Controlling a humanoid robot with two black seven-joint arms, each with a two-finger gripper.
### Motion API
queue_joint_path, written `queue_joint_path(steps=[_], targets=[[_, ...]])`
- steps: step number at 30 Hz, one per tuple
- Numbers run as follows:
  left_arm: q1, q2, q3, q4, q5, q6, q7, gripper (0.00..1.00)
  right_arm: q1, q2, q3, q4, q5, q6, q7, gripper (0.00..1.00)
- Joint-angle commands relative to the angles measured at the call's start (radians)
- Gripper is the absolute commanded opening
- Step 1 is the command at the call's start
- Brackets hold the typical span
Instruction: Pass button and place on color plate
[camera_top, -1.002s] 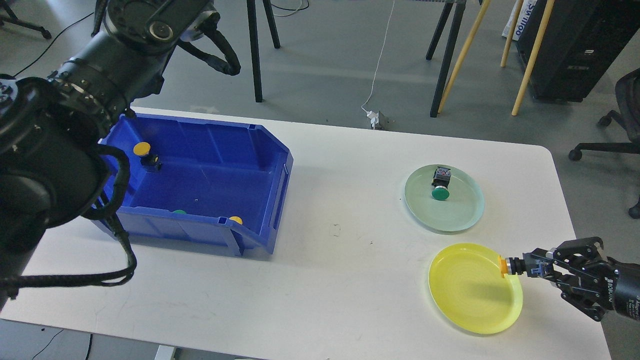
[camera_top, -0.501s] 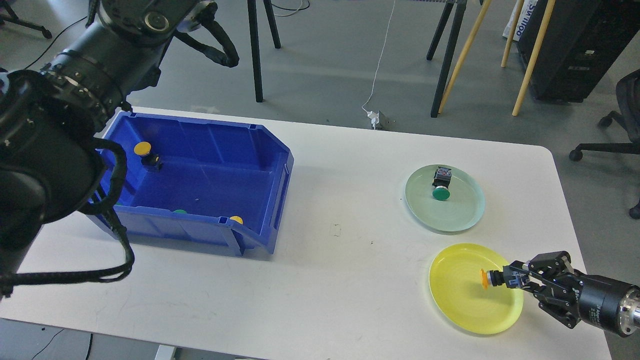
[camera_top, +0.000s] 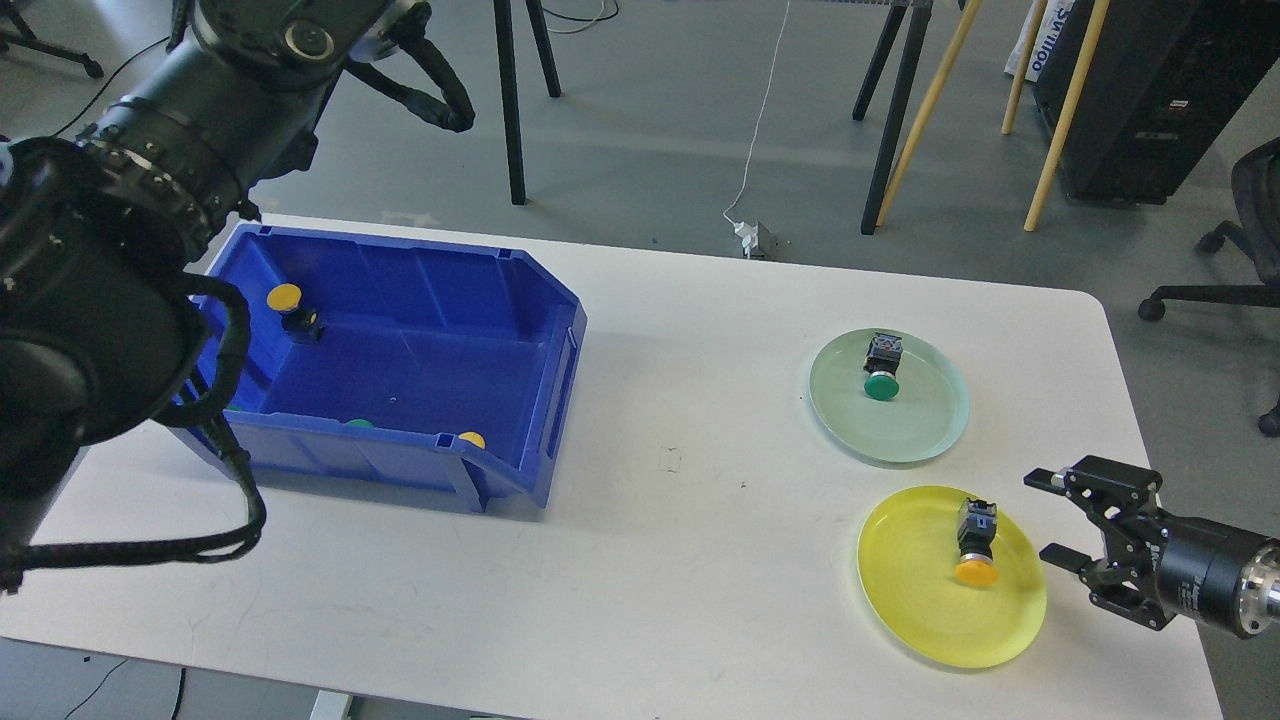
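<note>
A yellow button (camera_top: 975, 545) with a black body lies on the yellow plate (camera_top: 920, 620) at the front right. My right gripper (camera_top: 1042, 516) is open and empty just right of that plate's edge, apart from the button. A green button (camera_top: 881, 372) lies on the green plate (camera_top: 925, 435) behind it. My left arm (camera_top: 150, 170) rises at the far left above the blue bin (camera_top: 540, 330). Its gripper is out of view.
The blue bin holds a yellow button (camera_top: 288, 302) at its back left, and a green button (camera_top: 358, 423) and another yellow button (camera_top: 471, 439) behind its front wall. The white table (camera_top: 680, 380) ends close to the right of the plates.
My right gripper carried the yellow button over the yellow plate, opened and let it go. It has drawn back to the right. The button now lies on the plate.
</note>
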Motion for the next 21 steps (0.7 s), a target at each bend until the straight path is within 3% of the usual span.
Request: queue_joint_path(steps=[1,5,7,10,12,16,21], targets=[[0.003,0.005,-0.004,0.004,-0.002,0.000,0.000,1.00,0.011,0.010,0.206,-0.011,-0.001,-0.003,-0.003,0.97],[0.006,0.015,0.005,0.008,-0.001,0.000,0.000,1.00,0.019,0.053,0.405,-0.097,-0.001,-0.003,-0.023,0.98],[0.006,0.022,0.008,0.013,0.001,0.000,0.000,1.00,0.088,0.129,0.440,-0.146,-0.002,-0.003,-0.085,0.98],[0.009,0.028,0.011,0.013,0.008,0.000,0.000,1.00,0.275,0.240,0.423,-0.291,-0.001,-0.006,-0.232,0.98],[0.013,0.028,0.011,0.013,0.007,0.000,0.000,1.00,0.382,0.318,0.400,-0.423,-0.002,-0.008,-0.276,0.97],[0.016,0.018,-0.003,0.024,-0.016,0.000,0.053,0.99,0.573,0.491,0.338,-0.724,-0.015,0.003,-0.277,0.98],[0.016,0.005,0.000,0.082,-0.104,0.000,0.062,0.99,0.683,0.640,0.275,-0.956,-0.016,0.004,-0.234,0.98]])
